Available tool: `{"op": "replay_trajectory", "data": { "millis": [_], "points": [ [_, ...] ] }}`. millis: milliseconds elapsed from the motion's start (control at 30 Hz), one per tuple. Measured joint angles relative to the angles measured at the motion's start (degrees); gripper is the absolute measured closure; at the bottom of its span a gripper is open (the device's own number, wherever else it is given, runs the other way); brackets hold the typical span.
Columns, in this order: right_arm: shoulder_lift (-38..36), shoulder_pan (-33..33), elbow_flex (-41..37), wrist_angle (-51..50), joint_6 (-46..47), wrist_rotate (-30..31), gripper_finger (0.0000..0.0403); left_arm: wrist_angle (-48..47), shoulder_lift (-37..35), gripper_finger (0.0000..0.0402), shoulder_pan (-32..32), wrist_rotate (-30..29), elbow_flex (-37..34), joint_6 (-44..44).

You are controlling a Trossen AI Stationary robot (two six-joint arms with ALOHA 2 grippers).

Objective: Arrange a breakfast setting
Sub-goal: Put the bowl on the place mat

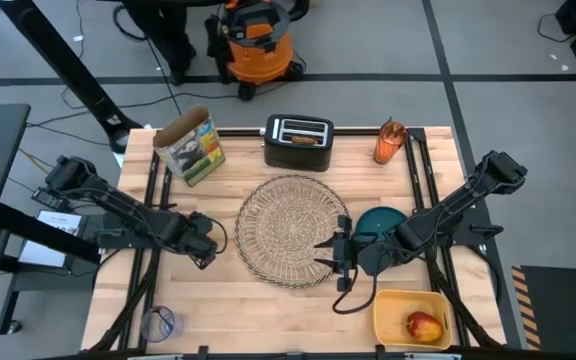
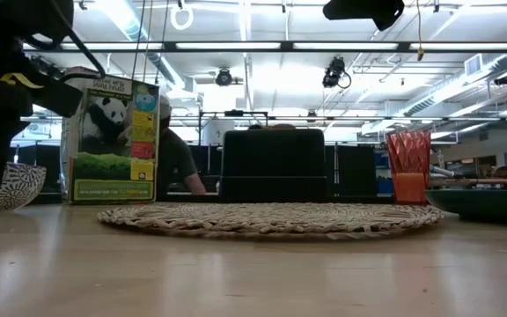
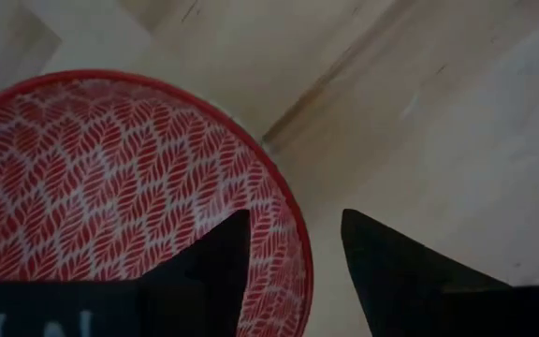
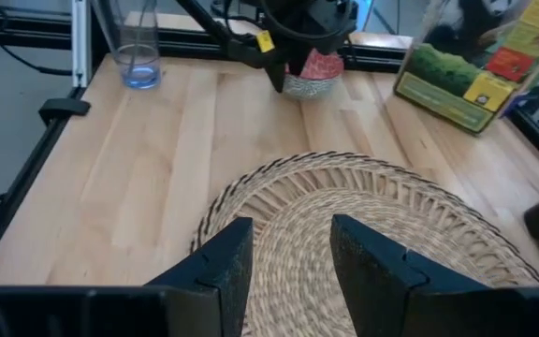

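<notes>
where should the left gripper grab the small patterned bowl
By the rim, from above: one finger inside, one outside the thin wall. The small bowl sits upright and open on the table, and the left gripper already straddles its rim at the edge nearest the clear cup.

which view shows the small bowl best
The left wrist view: the small bowl fills it, red leaf-patterned inside plain, with the left gripper straddling its rim. High view: hidden under that gripper. Low view: just an edge. Right wrist view: small and distant.

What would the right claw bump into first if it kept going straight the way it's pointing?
Probably the wicker placemat: the right gripper hangs open at its edge, aimed across it. Farther along sits the left gripper.
</notes>
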Motion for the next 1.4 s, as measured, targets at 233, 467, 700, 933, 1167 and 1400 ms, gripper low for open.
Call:
{"op": "replay_trajectory", "data": {
  "millis": [233, 467, 700, 933, 1167, 1400],
  "points": [
    [0.00, 0.00, 0.00, -0.02, -0.33, -0.31, 0.0249, 0.20, 0.00, 0.0299, -0.82, 0.46, 0.00, 0.56],
    [0.00, 0.00, 0.00, -0.04, -0.44, -3.15, 0.0249, 0.80, -0.02, 0.0380, -1.44, -0.27, 0.07, 1.71],
    [-0.59, 0.52, 0.00, 0.02, -3.03, -3.63, 0.0249, 1.60, 0.02, 0.0380, -2.43, -0.80, 2.30, 8.11],
    [-4.54, 2.20, 0.00, -4.16, -4.44, -3.51, 0.0249, 1.55, 0.30, 0.0380, -3.55, -5.86, 13.04, 28.64],
    [-7.88, 2.32, 0.00, -12.25, -3.68, -0.32, 0.0249, 4.63, 10.05, 0.0380, 1.93, -8.21, 25.13, 52.76],
    [-7.71, 1.38, 0.00, -21.65, 3.76, 0.28, 0.0249, 13.66, 23.38, 0.0380, 8.28, -7.40, 32.76, 70.74]
  ]
}}
